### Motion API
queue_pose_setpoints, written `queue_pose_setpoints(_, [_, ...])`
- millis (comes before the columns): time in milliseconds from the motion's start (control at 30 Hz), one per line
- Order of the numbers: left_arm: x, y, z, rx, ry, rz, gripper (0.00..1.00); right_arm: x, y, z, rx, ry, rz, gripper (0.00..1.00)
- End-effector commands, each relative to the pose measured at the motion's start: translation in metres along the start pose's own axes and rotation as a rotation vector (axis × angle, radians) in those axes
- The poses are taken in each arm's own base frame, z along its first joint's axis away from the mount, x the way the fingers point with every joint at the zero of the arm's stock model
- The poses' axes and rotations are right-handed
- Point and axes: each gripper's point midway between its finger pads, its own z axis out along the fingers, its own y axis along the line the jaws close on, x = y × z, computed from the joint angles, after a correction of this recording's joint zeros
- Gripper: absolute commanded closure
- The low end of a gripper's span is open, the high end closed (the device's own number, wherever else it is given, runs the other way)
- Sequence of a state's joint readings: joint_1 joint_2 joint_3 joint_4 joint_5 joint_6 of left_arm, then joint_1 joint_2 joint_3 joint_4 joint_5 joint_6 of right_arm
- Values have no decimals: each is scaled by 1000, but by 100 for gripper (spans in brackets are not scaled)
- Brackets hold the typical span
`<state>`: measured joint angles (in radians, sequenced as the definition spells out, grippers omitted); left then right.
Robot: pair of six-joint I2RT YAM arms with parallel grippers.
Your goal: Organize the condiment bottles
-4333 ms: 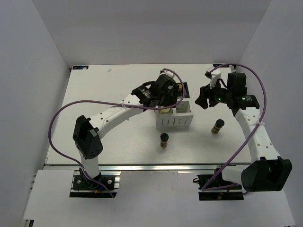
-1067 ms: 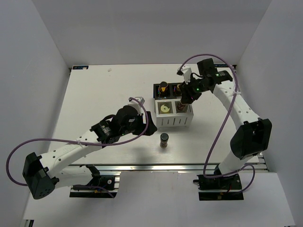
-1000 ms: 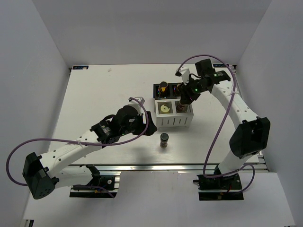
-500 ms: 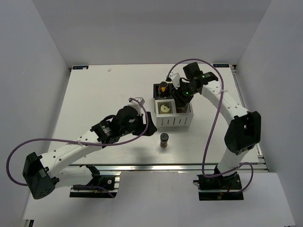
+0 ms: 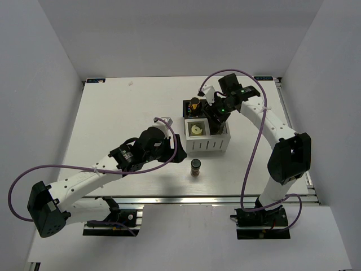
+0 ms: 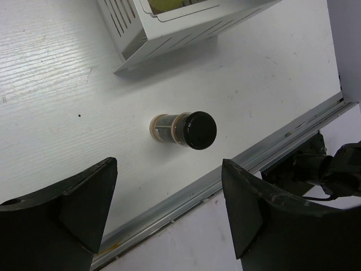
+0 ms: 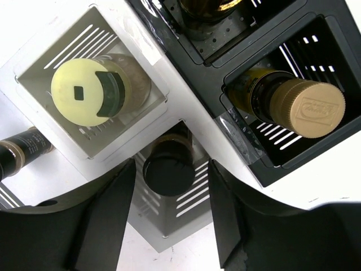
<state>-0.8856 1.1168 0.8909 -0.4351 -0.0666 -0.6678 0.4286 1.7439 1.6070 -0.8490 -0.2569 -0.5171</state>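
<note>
One short brown jar [image 6: 183, 129] with a black cap stands alone on the table in front of the box [image 5: 207, 148]. My left gripper [image 6: 169, 175] hovers open just short of this jar, nothing between its fingers. My right gripper [image 7: 172, 172] hangs open over the box's white front-right compartment. A second dark-capped jar [image 7: 168, 169] stands in that compartment, with a gap on each side to the fingers. The cream bottle [image 7: 93, 93] fills the neighbouring white compartment. Two tall dark bottles, one with a gold cap [image 7: 307, 107] and one partly cut off [image 7: 208, 11], stand in the black compartments.
The table's metal front rail [image 6: 271, 152] runs close in front of the loose jar [image 5: 196, 167]. The left arm [image 5: 96, 172] stretches across the near left of the table. The right arm [image 5: 265, 121] arches over the back right, with purple cables looping above both.
My right gripper has shifted left over the box and its jaws have spread away from the jar in the compartment. The left arm has moved away from the box.
</note>
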Motion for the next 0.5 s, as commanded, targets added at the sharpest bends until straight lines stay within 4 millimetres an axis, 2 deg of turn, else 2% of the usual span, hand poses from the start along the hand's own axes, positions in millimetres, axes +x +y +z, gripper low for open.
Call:
queue_pose_setpoints(0, [-2,-3,-2,19,-16,-7,16,-14,-1,-4,10,-47,-34,39])
queue_pose_setpoints(233, [-1,-2,-3,16,-15,-8,16,-21,3,-11,-4,-74,-53,36])
queue_pose_setpoints(333, [-2,-1,-4,15,-19,-11,16,-35,8,-28,-8,-141,-84,38])
queue_pose_setpoints(367, [-1,-1,-4,15,-19,-10,16,-43,12,-42,-5,-185,-137,40])
queue_pose_setpoints(433, [-1,-1,-4,16,-22,-13,16,-51,34,-55,-92,-265,-216,44])
queue_pose_setpoints(467, [-1,-1,-4,16,-22,-13,16,-54,48,-71,-116,-316,-271,48])
